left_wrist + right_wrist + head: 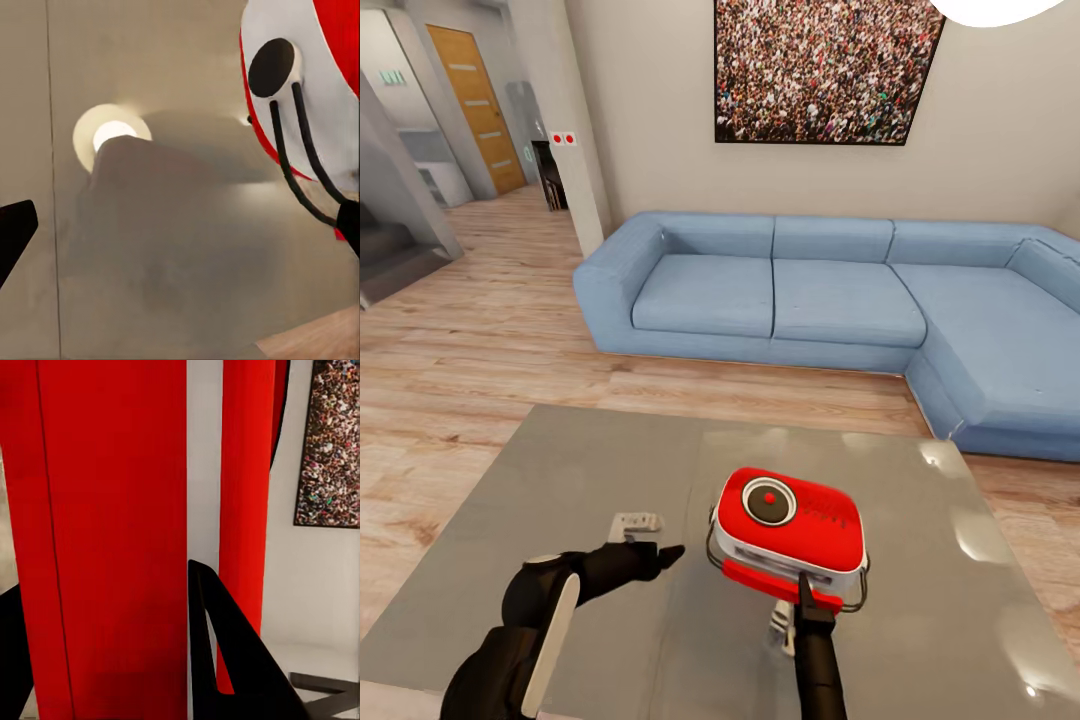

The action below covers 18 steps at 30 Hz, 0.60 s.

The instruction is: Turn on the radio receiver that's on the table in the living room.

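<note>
Glossy red rounded-rectangular radio receiver (790, 528) with white trim, lifted over smooth grey-taupe table (590, 470), clamped by black right gripper (806, 595), left gripper (660, 553) grip unclear

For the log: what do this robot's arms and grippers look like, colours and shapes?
Both arms are glossy black with rounded joints. The left arm carries a long white panel along its forearm and ends in the left gripper with tapering, pointed black fingers. The right arm is a slimmer black tube; the right gripper has flat, triangular black fingers. No cables or markings visible.

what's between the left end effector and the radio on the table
Only bare glossy table top separates the left end effector from the radio receiver, seen in the head view.
</note>
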Available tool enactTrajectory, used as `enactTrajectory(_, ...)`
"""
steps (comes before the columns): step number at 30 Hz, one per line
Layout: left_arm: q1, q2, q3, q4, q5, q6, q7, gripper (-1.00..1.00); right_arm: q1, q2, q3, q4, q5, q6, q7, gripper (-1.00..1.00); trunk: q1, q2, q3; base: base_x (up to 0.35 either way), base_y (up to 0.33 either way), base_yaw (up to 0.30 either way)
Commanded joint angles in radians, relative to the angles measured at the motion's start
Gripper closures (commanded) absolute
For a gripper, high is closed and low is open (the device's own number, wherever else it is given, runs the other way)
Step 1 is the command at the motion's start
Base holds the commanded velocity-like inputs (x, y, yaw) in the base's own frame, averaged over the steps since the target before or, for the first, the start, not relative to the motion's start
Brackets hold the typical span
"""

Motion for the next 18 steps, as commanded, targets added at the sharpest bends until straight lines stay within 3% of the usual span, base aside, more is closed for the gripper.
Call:
enactTrajectory(1, -0.003, 0.0, 0.0, 0.0, 0.001, 0.001, -0.002, -1.0, 0.0, 0.0, 0.011, 0.013, 0.018, 0.009, -0.003, 1.0, 0.0, 0.0, 0.0, 0.0, 0.0, 0.0)
enactTrajectory(2, -0.006, 0.0, 0.0, 0.0, 0.001, 0.002, -0.003, -1.0, 0.0, 0.0, 0.02, 0.019, 0.02, 0.009, -0.005, 1.0, 0.0, 0.0, 0.0, 0.0, 0.0, 0.0)
enactTrajectory(3, -0.012, 0.0, 0.0, 0.0, 0.002, 0.006, -0.004, 1.0, 0.0, 0.0, 0.042, 0.032, 0.026, 0.01, -0.008, 1.0, 0.0, 0.0, 0.0, 0.0, 0.0, 0.0)
enactTrajectory(7, -0.027, 0.0, 0.0, 0.0, 0.003, 0.034, -0.007, 1.0, 0.0, 0.0, 0.115, 0.061, 0.035, 0.017, -0.013, 1.0, 0.0, 0.0, 0.0, 0.0, 0.0, 0.0)
enactTrajectory(18, -0.065, 0.002, 0.001, 0.0, 0.005, 0.055, -0.008, 1.0, 0.0, 0.001, 0.141, 0.073, 0.028, 0.02, -0.01, 1.0, 0.0, 0.0, 0.0, 0.0, 0.0, 0.0)
